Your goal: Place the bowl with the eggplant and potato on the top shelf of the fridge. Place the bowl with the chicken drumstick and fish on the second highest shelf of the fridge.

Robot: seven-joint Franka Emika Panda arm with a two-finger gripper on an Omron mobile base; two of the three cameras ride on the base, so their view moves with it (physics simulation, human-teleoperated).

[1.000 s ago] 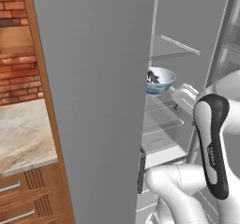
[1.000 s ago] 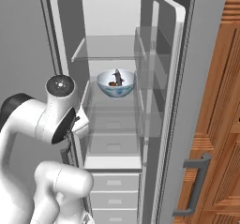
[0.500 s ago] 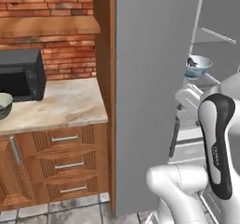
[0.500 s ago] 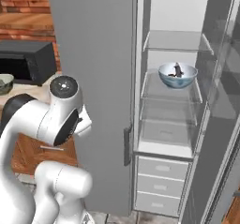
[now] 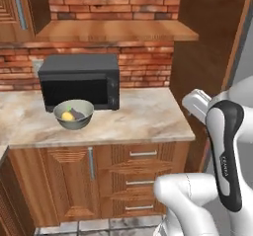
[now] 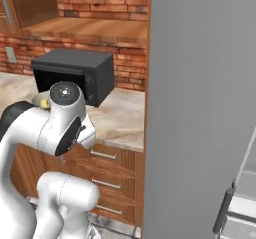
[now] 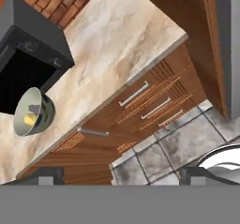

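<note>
robot's gripper (image 7: 122, 175) shows in the hand view as two small dark tips at the bottom, spread wide apart with nothing between them. it hangs over the floor tiles (image 7: 154, 160) in front of the wooden drawers (image 7: 150, 107). far off to the upper left of the tips, the bowl with eggplant and potato (image 7: 33, 111) sits on the marble counter (image 7: 112, 45), just beside the black microwave (image 7: 28, 54). the yellow potato (image 7: 30, 120) and the dark eggplant (image 7: 34, 109) lie inside it. a strip of the grey fridge (image 7: 229, 45) runs along the right edge, past a brown wood panel. in the left base view, the bowl with eggplant and potato (image 5: 73, 114) is on the counter (image 5: 133, 119) right in front of the microwave (image 5: 79, 82), well away from the white arm (image 5: 225, 151) at the lower right. the potato (image 5: 67, 115) is bright yellow, and the eggplant (image 5: 76, 112) is beside it. in the right base view, the fridge (image 6: 200, 108) is a big grey wall on the right with a dark handle (image 6: 223, 211) low down. the microwave (image 6: 72, 75) stands behind the arm (image 6: 60, 128), and a bit of the bowl (image 6: 40, 100) peeks out beside the arm.
</note>
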